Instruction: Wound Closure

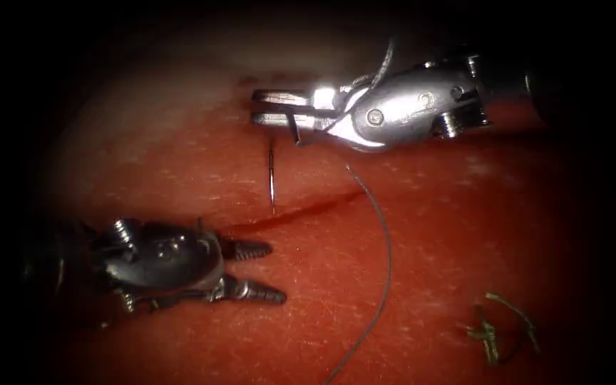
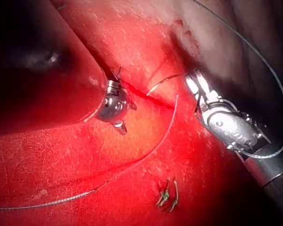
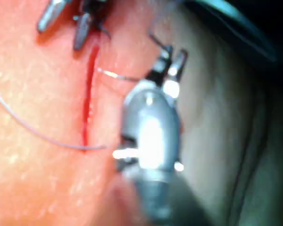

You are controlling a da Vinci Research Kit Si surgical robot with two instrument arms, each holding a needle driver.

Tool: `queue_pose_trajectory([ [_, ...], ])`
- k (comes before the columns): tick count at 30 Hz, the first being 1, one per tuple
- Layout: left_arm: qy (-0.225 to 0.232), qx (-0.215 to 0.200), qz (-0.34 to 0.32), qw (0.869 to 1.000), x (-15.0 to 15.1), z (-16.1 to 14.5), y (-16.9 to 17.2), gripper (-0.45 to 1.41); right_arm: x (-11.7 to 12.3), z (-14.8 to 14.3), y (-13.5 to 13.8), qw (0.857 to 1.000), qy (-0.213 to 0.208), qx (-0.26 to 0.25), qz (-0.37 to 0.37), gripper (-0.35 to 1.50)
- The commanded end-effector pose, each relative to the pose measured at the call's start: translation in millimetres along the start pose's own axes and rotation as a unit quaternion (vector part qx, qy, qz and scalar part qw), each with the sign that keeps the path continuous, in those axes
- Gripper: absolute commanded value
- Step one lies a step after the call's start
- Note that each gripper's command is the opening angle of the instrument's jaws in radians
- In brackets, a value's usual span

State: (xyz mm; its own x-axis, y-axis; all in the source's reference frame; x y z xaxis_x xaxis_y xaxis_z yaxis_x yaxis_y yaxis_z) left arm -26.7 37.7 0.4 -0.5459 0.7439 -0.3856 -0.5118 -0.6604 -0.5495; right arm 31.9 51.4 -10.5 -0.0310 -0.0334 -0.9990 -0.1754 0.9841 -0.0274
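Note:
My right tool (image 1: 254,105) reaches in from the upper right, its jaws shut on the curved needle (image 1: 272,175) near its tail end. The needle hangs down from the jaws, and its tip meets the tissue (image 1: 429,235) just above the cut (image 1: 301,212), toward the cut's left end; I cannot tell whether it has gone in. Thread (image 1: 386,264) curves from below the right tool down across the cut. My left tool (image 1: 276,271) lies lower left, just below the cut's left end, jaws open and holding nothing. The right wrist view has the needle (image 3: 118,75) pointing at the cut (image 3: 88,99).
A small bundle of cut thread ends (image 1: 493,331) lies on the tissue at the lower right. A loop of thread (image 2: 273,94) arcs over the right tool's wrist. Red fluid fills the cut line.

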Motion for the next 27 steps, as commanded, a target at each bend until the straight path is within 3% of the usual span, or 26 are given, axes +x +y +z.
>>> queue_pose_trajectory([
  [1, -0.001, -0.002, -0.003, 1.0, -0.5, 1.0, 0.2, 0.5, -0.5, 1.0, -0.2, 1.0, 0.004, -0.004, -0.005, -0.35],
  [27, -0.012, -0.012, -0.003, 1.0, -3.8, 2.9, -1.3, 0.52, -2.2, 2.5, -2.5, 0.994, 0.027, 0.01, -0.107, -0.35],
])
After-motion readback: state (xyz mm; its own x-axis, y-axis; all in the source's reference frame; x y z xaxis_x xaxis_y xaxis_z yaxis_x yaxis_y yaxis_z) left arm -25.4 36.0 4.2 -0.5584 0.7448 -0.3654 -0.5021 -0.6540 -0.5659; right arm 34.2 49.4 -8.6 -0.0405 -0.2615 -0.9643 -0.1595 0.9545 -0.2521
